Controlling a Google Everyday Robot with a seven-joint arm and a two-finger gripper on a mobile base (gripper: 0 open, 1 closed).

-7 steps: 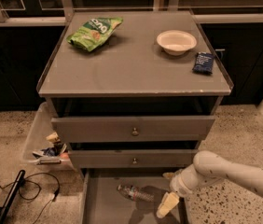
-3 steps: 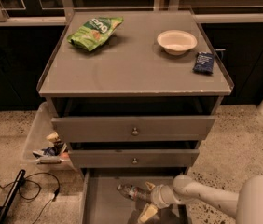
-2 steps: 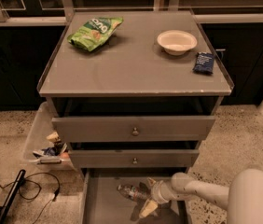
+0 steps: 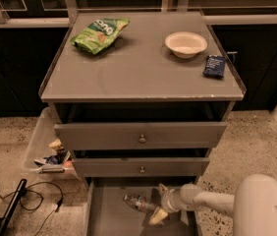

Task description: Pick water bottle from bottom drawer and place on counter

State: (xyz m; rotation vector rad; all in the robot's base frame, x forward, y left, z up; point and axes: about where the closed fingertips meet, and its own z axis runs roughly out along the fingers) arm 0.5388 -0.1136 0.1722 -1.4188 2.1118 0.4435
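The water bottle [image 4: 136, 202] lies on its side in the open bottom drawer [image 4: 108, 218], at the bottom of the camera view. My gripper [image 4: 159, 202] reaches in from the right, low inside the drawer. It is open, with one finger above and one below the bottle's right end. The fingertips [image 4: 157, 216] are pale yellow. The bottle's right end is partly hidden by the gripper. The counter [image 4: 138, 73] is the grey cabinet top above.
On the counter lie a green chip bag [image 4: 99, 33], a white bowl [image 4: 186, 44] and a dark blue packet [image 4: 214, 66]. Two upper drawers with knobs are slightly ajar. A clear bin of clutter [image 4: 49, 154] and cables [image 4: 11, 200] are on the floor at left.
My gripper has moved left along the bottom drawer and now straddles the bottle's right end. The arm fills more of the lower right. The bottle has not moved.
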